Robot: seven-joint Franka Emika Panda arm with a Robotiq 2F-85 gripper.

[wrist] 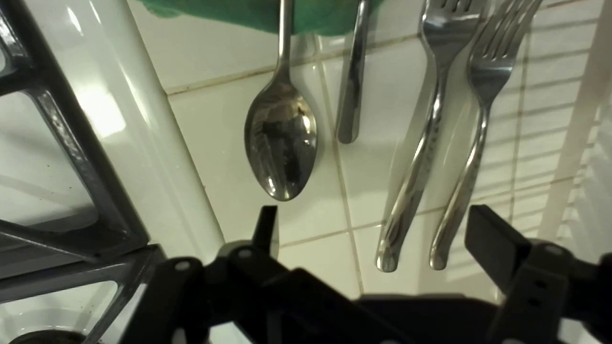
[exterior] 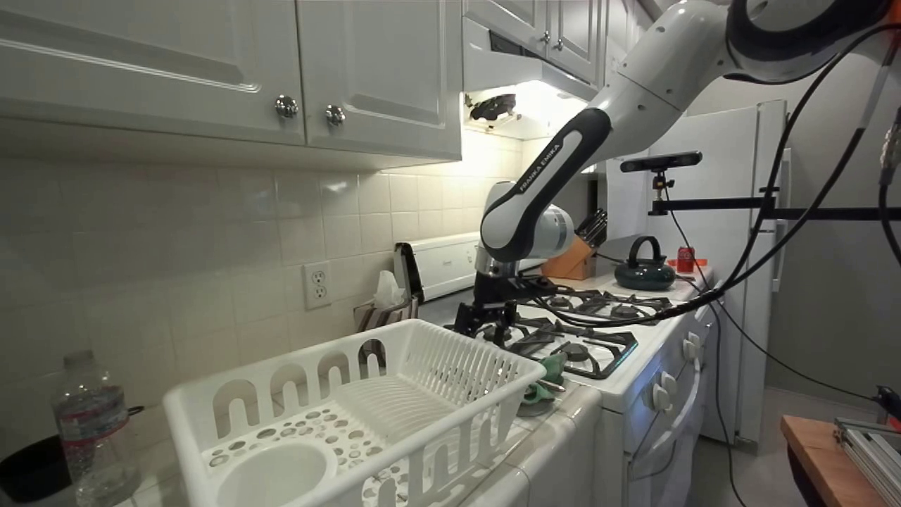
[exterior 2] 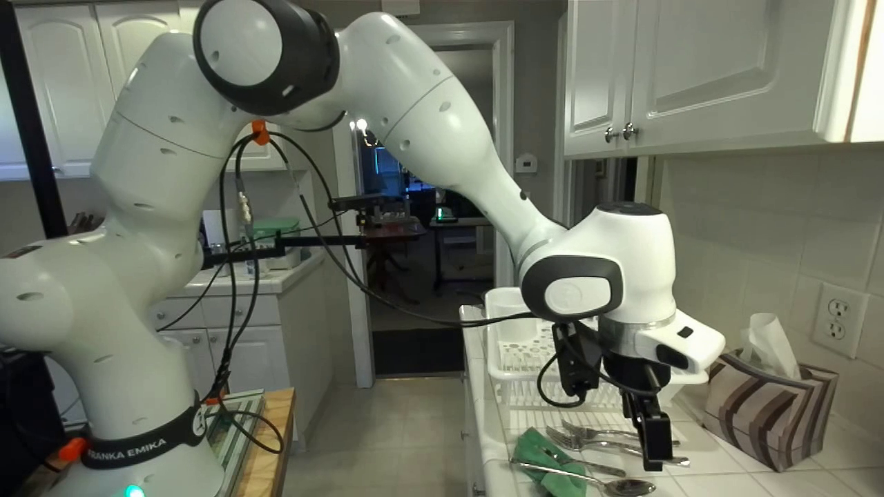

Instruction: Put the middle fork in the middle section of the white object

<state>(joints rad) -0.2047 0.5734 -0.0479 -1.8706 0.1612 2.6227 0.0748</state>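
The middle fork (wrist: 424, 145) lies on the tiled desk (wrist: 368, 186), outside the white dish rack (exterior: 405, 408); it is judged to be the larger one, just beside the smaller fork (wrist: 479, 131). Material appears to be polished metal: expected light, stiff and not fragile, but slippery along the smooth handle. Recommended hold: across the narrow part of the handle, near mid-length — a pinch at the flat tail would likely let the head dip. The handle's bend may also make the fork roll if one side is touched first.

The jaws are spread wide and hold nothing. In the wrist view the tail ends of both forks show between the fingertips (wrist: 495, 234); closing here risks gathering the pair, so finer alignment is advised. Clearance over the desk cannot be read reliably from these angles.

The arm (exterior 2: 421, 110) arches high and descends to the wrist, which points down in both exterior views — positioned near the rack's end, on the side toward the stove (exterior: 654, 352)
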